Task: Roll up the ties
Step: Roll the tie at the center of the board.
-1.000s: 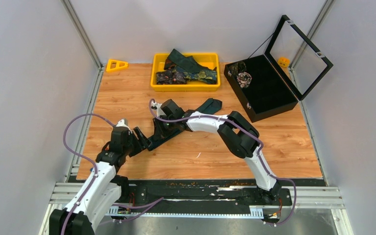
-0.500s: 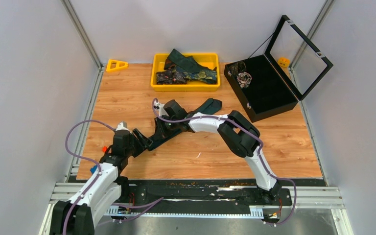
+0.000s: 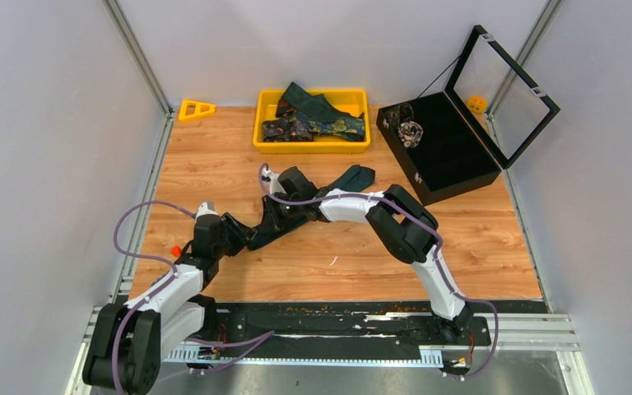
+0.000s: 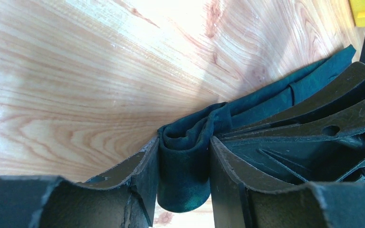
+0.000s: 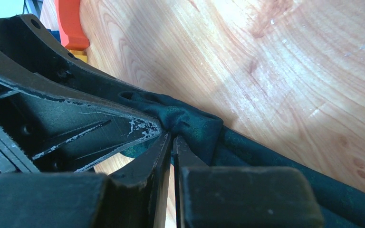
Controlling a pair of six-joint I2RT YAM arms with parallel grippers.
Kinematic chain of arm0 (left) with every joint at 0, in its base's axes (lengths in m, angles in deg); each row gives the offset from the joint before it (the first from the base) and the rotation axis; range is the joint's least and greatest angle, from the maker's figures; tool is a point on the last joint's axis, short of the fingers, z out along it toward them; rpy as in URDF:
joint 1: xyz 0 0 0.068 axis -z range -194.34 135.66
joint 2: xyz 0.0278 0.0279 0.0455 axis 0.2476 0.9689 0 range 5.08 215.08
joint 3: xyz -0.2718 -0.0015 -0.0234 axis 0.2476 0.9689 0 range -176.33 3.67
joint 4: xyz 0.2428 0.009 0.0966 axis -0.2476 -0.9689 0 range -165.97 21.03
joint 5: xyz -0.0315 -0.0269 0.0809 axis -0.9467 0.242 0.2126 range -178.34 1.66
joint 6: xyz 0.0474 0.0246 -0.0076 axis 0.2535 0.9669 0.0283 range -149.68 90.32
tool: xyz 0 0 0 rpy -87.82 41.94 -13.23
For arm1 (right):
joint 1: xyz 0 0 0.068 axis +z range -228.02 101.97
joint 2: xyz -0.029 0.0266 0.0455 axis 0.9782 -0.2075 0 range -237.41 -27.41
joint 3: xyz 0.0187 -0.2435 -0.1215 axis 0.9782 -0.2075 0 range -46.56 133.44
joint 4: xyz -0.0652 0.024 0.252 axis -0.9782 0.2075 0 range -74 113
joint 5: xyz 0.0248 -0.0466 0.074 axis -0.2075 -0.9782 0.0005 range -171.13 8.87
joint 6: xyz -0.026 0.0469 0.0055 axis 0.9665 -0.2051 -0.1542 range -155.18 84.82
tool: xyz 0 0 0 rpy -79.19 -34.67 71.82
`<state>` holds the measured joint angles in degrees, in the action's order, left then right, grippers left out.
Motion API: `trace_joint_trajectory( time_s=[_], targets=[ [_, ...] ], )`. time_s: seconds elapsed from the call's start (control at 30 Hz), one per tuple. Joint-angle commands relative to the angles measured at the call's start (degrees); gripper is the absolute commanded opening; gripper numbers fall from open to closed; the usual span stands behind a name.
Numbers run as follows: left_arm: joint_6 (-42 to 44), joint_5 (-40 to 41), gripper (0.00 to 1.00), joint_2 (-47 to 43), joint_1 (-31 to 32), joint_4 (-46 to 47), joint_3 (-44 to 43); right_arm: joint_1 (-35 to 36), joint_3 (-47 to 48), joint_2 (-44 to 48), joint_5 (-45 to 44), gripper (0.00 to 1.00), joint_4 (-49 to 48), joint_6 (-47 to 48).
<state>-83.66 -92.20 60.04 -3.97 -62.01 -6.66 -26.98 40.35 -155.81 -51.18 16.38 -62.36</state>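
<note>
Nearest the bases, at the left gripper (image 4: 184, 142), I see the started roll of the teal tie (image 4: 183, 183) sitting between half-spread jaws, both fingers against the coil; just beyond, the right gripper (image 5: 172, 137) is almost closed, pinching a fold of the same tie beside the roll; the rest of the strip lies flat on the table (image 3: 214, 164), running towards its wide end near the black case (image 3: 453, 156); I judge the cloth light, limp and slippery, so the coil may spring loose; I would hold the roll by its flanks; farthest back, more ties (image 3: 313, 119) wait in the yellow tray (image 3: 313, 147).
</note>
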Motion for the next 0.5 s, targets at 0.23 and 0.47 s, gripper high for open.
trace_joint_trajectory(
  time_s=[0.23, 0.47],
  targets=[
    [-0.20, -0.60, 0.36, 7.62, 0.18, 7.01, 2.41, 0.02, -3.29, -2.09, -2.49, 0.09, 2.37, 0.36],
    [1.86, -2.54, 0.04, 11.30, 0.18, 8.70, 1.43, 0.02, -3.51, -1.24, -2.36, 0.09, 2.43, 0.10]
  ],
)
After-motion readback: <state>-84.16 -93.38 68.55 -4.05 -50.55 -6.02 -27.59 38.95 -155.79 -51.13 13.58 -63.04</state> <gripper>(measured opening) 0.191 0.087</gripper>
